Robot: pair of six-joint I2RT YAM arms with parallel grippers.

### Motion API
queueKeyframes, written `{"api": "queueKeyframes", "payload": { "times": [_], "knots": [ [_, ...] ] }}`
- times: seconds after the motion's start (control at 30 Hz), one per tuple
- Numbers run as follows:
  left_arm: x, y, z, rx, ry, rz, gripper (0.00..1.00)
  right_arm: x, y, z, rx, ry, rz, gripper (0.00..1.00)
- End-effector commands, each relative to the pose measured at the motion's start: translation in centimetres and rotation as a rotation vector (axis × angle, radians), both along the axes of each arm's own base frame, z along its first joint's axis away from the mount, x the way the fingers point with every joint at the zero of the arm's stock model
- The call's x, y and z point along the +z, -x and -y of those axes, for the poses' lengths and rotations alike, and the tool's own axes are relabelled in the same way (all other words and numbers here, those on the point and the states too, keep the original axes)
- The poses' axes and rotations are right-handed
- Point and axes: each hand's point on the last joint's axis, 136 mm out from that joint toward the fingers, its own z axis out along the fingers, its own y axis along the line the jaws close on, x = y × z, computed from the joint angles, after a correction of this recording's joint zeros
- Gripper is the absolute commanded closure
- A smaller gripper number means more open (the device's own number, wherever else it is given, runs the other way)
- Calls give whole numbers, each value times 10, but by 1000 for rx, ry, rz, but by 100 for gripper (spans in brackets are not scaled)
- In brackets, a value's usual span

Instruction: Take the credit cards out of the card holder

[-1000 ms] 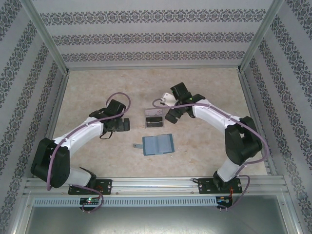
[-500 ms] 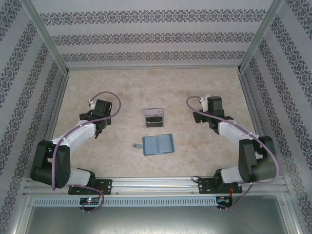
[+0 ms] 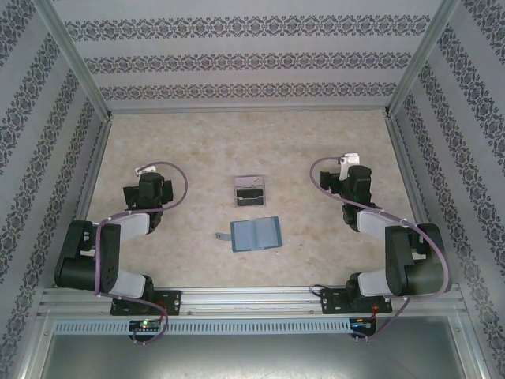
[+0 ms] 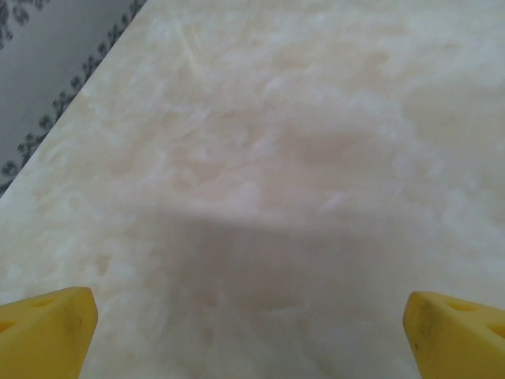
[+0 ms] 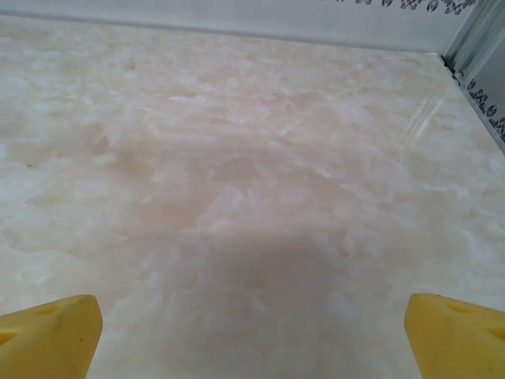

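One open card holder (image 3: 256, 234), credit cards (image 3: 249, 192) on table (image 3: 197, 150) beyond it

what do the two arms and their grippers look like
The two arms match. The left arm and right arm have white link shells, chunky black joint housings and black bases. A mauve cable loops from each wrist back along the links. The left gripper and right gripper have bright yellow, wedge-shaped fingers.

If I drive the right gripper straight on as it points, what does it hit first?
The right gripper would probably meet the bare table first; nothing else lies in that line, though depth is unclear.
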Motion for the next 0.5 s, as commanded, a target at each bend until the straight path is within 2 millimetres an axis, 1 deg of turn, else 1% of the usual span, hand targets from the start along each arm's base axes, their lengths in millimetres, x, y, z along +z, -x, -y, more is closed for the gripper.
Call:
{"api": "queueKeyframes", "payload": {
  "times": [0.0,0.1,0.27,0.37,0.47],
  "knots": [
    [27,-22,8,-77,57,195,0,10,-7,2,-27,-48,104,2],
    [23,-24,17,-140,59,235,0,3,-11,3,-26,-59,107,2],
    [15,-30,26,-197,65,211,0,1,-9,5,-32,-62,118,2],
    [11,-27,27,-204,58,241,0,1,-9,5,-33,-60,119,2],
    [10,-27,26,-194,61,229,0,1,-9,5,-34,-59,119,2]
  ]
}}
